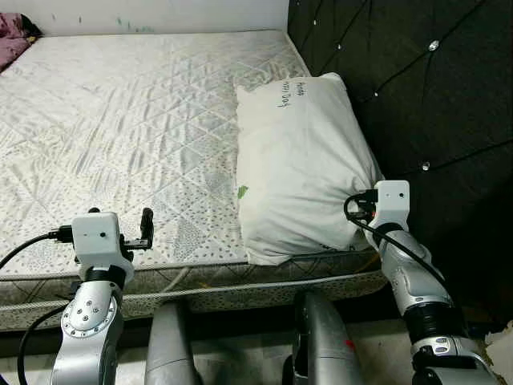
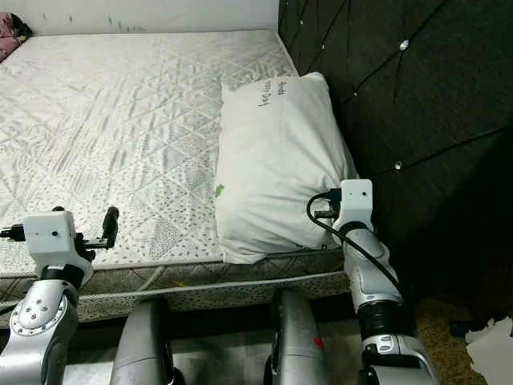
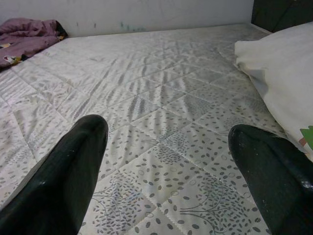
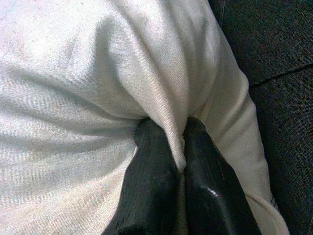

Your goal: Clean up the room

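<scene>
A white pillow [image 1: 300,160] with handwriting near its top lies on the right side of the bare quilted mattress [image 1: 128,120], against the dark tufted headboard [image 1: 425,88]. My right gripper [image 4: 180,147] is shut on a fold of the pillow's cloth at its near right corner; the two black fingers [image 4: 156,181] pinch the fabric between them. My left gripper [image 3: 166,147] hovers open just above the mattress near its front edge, left of the pillow [image 3: 279,73], with nothing between its fingers [image 3: 68,176].
A purple bundle of cloth [image 1: 12,40] lies at the mattress's far left corner. A small green mark [image 1: 243,192] shows on the pillow's left edge. Crumpled white paper [image 2: 490,341] lies on the floor at the right. The white wall runs behind the bed.
</scene>
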Motion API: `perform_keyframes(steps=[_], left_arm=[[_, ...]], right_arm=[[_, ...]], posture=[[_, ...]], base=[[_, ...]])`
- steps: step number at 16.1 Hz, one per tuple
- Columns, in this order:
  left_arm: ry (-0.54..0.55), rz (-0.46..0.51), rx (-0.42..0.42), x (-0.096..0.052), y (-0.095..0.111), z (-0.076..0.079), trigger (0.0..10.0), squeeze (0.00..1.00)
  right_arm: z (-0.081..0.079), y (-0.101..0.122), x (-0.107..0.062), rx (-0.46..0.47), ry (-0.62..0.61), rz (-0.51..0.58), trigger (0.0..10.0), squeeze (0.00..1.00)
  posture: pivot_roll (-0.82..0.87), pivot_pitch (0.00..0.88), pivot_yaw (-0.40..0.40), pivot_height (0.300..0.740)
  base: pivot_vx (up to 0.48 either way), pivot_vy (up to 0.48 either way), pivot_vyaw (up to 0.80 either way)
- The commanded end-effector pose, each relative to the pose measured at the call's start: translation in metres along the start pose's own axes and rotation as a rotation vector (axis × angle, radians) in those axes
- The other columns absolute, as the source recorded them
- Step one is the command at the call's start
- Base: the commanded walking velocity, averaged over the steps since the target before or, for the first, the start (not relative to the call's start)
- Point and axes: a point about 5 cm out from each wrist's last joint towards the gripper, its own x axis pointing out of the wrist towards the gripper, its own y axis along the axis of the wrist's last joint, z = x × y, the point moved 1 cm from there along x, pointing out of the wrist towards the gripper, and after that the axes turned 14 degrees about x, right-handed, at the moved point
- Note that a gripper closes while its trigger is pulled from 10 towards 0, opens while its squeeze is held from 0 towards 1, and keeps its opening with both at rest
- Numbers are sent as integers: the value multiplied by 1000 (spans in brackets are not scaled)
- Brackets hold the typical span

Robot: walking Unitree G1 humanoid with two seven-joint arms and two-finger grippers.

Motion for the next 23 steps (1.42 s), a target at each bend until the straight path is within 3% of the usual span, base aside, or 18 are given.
perform_keyframes(steps=[1,11,12,13,19,23], left_arm=[[-7,6,5,1,3,-1,10000,0],[-8,5,6,1,3,-1,10000,0],[9,7,2,1,4,-1,10000,0],[31,9,-3,1,5,-2,10000,0],[40,5,0,3,5,-4,10000,0],[60,-13,-6,-1,1,-5,10000,0]], right_arm=[[-9,-11,-1,3,44,-48,0,0],[-11,-11,-5,5,43,-57,0,0],[-11,28,21,-36,46,-7,0,0],[-13,80,42,-68,48,57,0,0],[-6,102,47,-117,39,55,0,0],[3,143,47,-180,-19,127,0,0]], posture=[[22,0,14,542],[21,0,15,542],[62,0,-25,542],[62,0,-22,542],[53,0,-27,542],[61,0,-44,542]], base=[[0,0,0],[0,0,0],[0,0,0],[0,0,0],[0,0,0],[0,0,0]])
